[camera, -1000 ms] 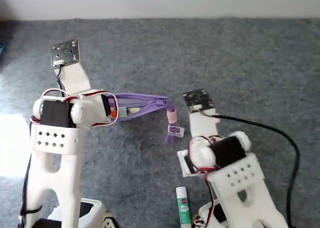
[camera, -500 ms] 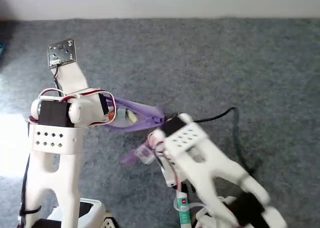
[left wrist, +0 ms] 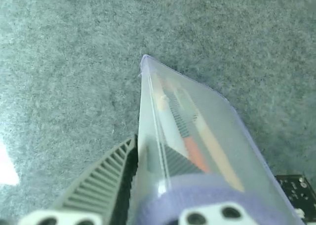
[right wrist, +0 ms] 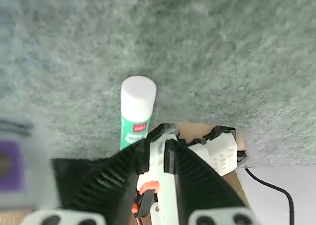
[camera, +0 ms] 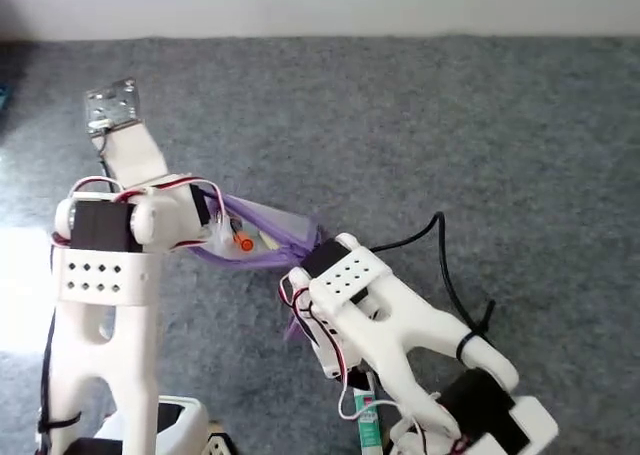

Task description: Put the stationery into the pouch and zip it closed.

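My left gripper (camera: 222,231) (left wrist: 148,151) is shut on one end of the translucent purple pouch (camera: 275,230) (left wrist: 197,116), holding it off the carpet. An orange pen (left wrist: 195,153) and a tan one lie inside. My right arm bends over the pouch's other end, and its gripper (right wrist: 163,136) appears shut on a pale strip that looks like the zip pull's strap. The purple tag (camera: 295,325) (right wrist: 10,165) hangs beside it. A green and white glue stick (camera: 366,420) (right wrist: 137,111) lies on the carpet near the right arm's base.
Grey carpet (camera: 480,135) covers the table, with open room at the back and right. A black cable (camera: 445,275) loops from the right arm. The right arm's base (right wrist: 219,148) sits just to the right of the glue stick.
The right arm swung left and folded over the pouch's end. The zip pull tag went left and toward the front with it. The left arm shifted slightly left, tilting the pouch.
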